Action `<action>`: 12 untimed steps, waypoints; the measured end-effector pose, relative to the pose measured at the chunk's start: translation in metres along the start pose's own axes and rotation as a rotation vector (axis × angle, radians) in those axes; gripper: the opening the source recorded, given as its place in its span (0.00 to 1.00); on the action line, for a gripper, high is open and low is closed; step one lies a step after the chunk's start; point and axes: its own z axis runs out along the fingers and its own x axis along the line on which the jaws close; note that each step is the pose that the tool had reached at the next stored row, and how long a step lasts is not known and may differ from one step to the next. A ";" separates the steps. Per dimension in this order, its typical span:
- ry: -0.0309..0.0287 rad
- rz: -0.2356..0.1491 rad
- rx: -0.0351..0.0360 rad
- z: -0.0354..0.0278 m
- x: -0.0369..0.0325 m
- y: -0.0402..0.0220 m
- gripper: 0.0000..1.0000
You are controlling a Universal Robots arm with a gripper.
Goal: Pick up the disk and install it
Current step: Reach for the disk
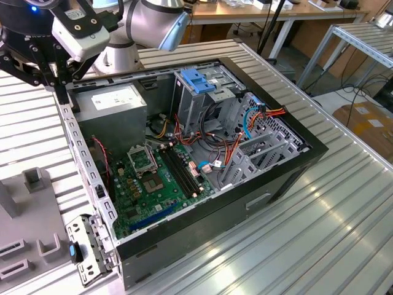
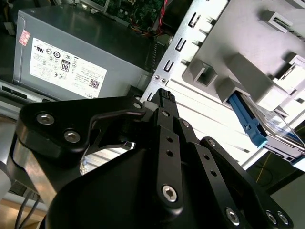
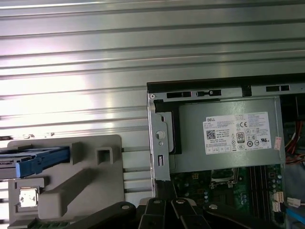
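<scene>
I see the gripper point(image 2: 164, 95) with fingers pressed together, pinching nothing, near the power supply point(image 3: 224, 138). The disk point(image 3: 40, 161), grey metal with 1 blue rail showing, rests in the grey fixture point(image 3: 95, 181) outside the case.

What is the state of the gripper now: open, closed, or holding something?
Gripper: closed, holding nothing. The disk sits in the grey holder, apart from it.

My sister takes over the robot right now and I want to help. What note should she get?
The gripper is shut and empty, at the edge of the computer case beside the power supply.
The disk lies in the grey holder next to the case, apart from the gripper.
Done: nothing that shows.
Left: disk not yet picked up or installed.
</scene>
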 end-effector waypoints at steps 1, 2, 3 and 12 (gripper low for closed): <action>0.0000 0.000 0.0000 0.0000 0.0009 0.0000 0.11; -0.0001 0.000 0.0000 0.0000 0.0022 -0.0001 0.11; 0.0000 0.000 0.0000 -0.0001 0.0039 -0.0001 0.11; -0.0001 0.000 -0.0001 -0.0002 0.0094 -0.0005 0.11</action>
